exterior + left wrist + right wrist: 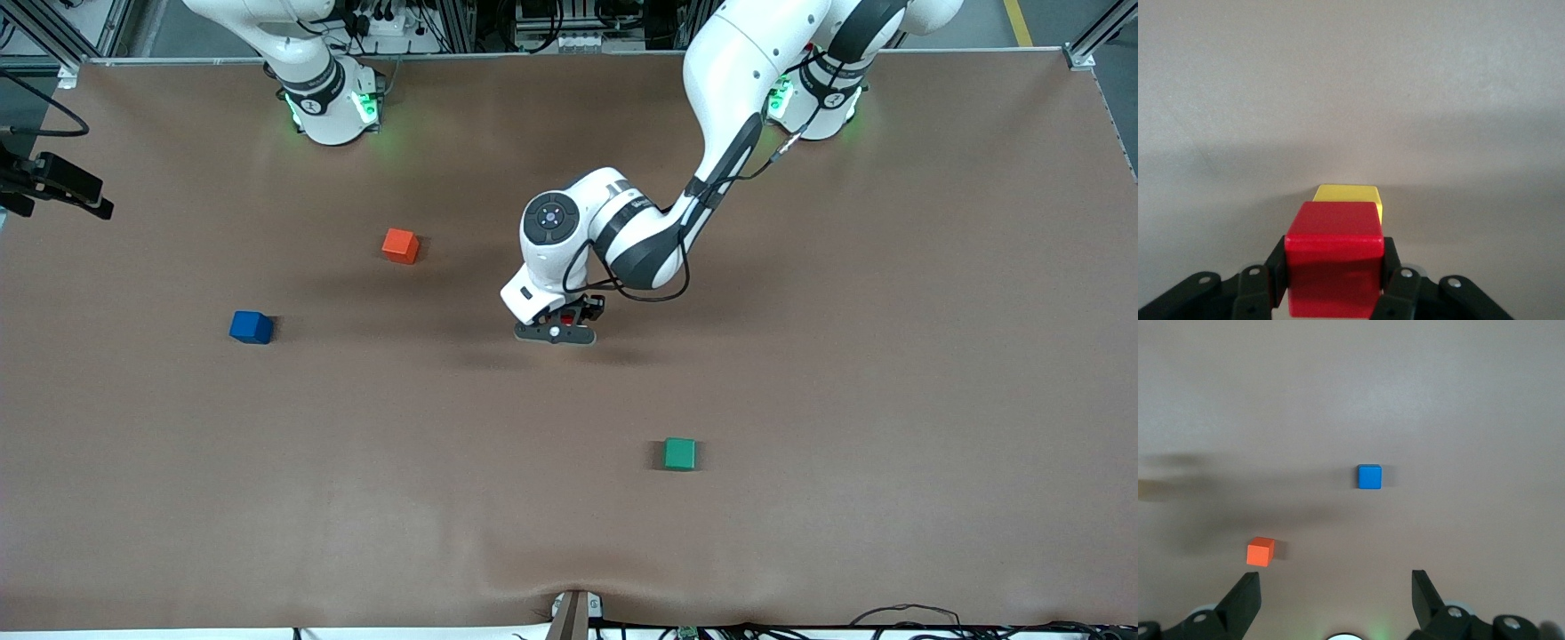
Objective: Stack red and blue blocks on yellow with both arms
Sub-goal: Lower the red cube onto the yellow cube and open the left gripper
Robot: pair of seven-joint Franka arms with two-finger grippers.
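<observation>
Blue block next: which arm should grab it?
Probably the right: its open end effector looks down at the blue block. The left end effector is busy holding the red block over yellow.

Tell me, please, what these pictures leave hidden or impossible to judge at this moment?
- Yellow cube: absent from the front view, covered by the left arm; in the left wrist view the red cube hides most of it.
- Whether red touches yellow: cannot tell.
- Left end effector: fingertips hidden in the front view.
- Right end effector: partly outside the front view, open over the brown table.
</observation>
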